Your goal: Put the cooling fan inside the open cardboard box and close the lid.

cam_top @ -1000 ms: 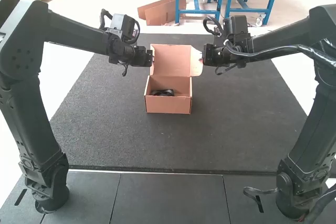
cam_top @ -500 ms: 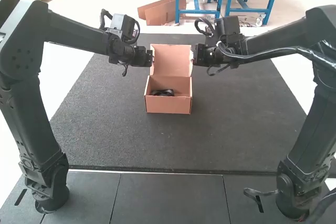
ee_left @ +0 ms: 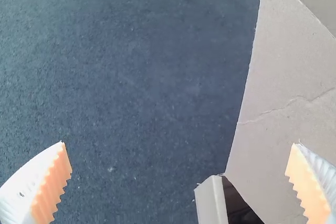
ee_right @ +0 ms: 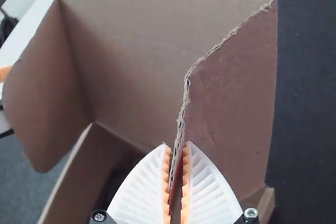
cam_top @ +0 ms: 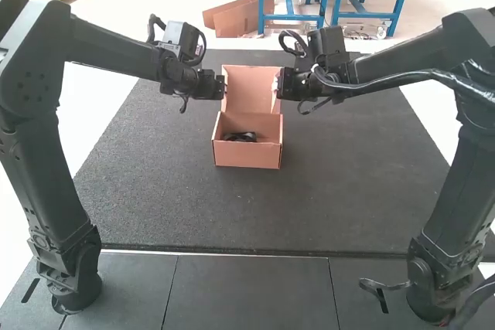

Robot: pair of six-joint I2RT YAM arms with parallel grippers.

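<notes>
Here's the small brown open cardboard box [cam_top: 247, 152] in the middle of the mat, with its tall brown cardboard lid [cam_top: 251, 89] standing upright at the far edge. There is open room on the near side and both flanks of the box. The right gripper [ee_right: 176, 148] comes in from the side, and its white ribbed fingers are clamped tight on the torn edge of the lid's right side flap [ee_right: 231, 98], which bends forward off the lid panel. Across the way, the left gripper [cam_top: 223, 85] sits at the lid's left edge with its fingers spread wide. One orange pad [ee_left: 52, 182] hangs over bare mat and the other lies in front of the lid's left side flap [ee_left: 283, 103]; I cannot tell if it touches. The black cooling fan [cam_top: 240, 136] lies down inside the box, near the left wall. Both arms flank the lid, one on each side, and nothing stands over the box mouth. The dark grey textured mat [cam_top: 348, 191] spreads out on all sides of the box, and smooth black table panels [cam_top: 247, 291] lie along the near edge.
</notes>
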